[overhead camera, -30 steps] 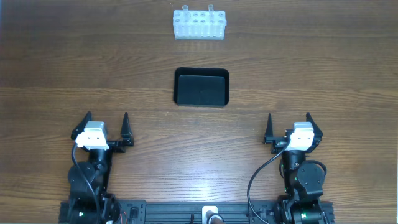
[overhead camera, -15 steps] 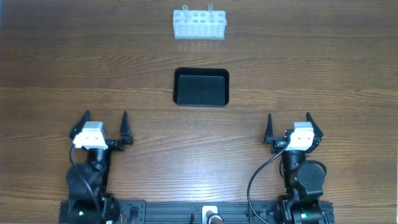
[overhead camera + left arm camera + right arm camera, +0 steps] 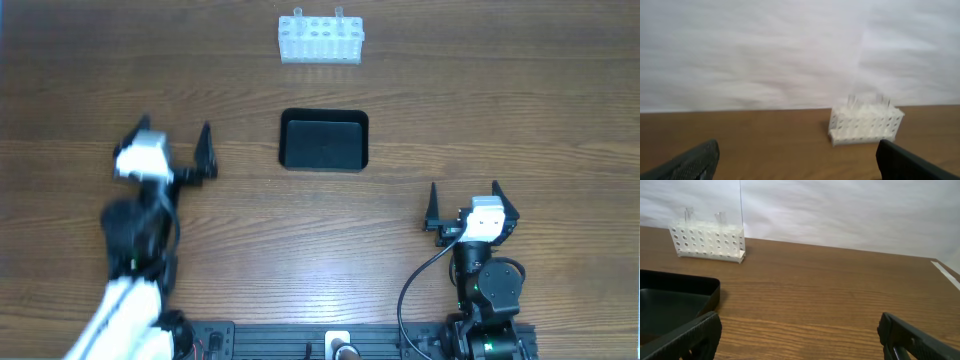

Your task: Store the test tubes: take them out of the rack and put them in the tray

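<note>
Brown wooden table (image 3: 520, 100) carries a white rack (image 3: 320, 42) close to its far edge, about midway, its long axis along that edge. Two test tubes (image 3: 297, 15) stand upright in it, one toward each end. The black tray (image 3: 324, 140) sits at the table's centre, apart from the rack. The left pincer (image 3: 173, 135), spread and empty, hangs left of the tray and looks nearer; the rack lies ahead to its right. The right pincer (image 3: 464, 195), also spread, sits by the near edge.

Rack (image 3: 321, 40) at table's far edge — tray (image 3: 324, 140) before it, apart.
</note>
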`<state>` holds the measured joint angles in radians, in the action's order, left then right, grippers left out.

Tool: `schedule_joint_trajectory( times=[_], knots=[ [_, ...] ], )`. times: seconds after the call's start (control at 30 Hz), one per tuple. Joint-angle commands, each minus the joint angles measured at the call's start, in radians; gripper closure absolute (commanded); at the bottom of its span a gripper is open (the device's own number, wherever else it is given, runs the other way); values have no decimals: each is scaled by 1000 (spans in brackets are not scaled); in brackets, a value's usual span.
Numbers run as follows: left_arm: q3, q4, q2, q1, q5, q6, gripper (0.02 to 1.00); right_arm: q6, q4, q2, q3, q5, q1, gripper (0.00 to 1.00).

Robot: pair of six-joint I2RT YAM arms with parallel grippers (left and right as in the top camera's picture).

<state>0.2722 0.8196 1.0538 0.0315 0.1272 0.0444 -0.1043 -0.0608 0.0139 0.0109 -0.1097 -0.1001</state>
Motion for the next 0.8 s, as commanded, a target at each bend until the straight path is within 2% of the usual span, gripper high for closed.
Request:
schedule_joint_trajectory(
  times=[0.03,0.17,0.33,0.47,0.67,0.8],
  knots=[
    [289,-75,248,69,19,-15,20,5,-4,-9,-6,4,1,7],
    [543,-207,456,146,-64,-14,20,5,-3,-9,-6,4,1,9],
    [767,-224,660,231,-122,-14,18,5,-4,-9,-6,4,1,9],
    [875,-223,766,279,-128,-14,18,5,-4,-9,-6,4,1,9],
    [996,-226,896,356,-292,-14,18,5,-4,-9,-6,4,1,9],
    [1066,-260,957,372,-312,-14,18,5,-4,-9,-6,4,1,9]
  ],
)
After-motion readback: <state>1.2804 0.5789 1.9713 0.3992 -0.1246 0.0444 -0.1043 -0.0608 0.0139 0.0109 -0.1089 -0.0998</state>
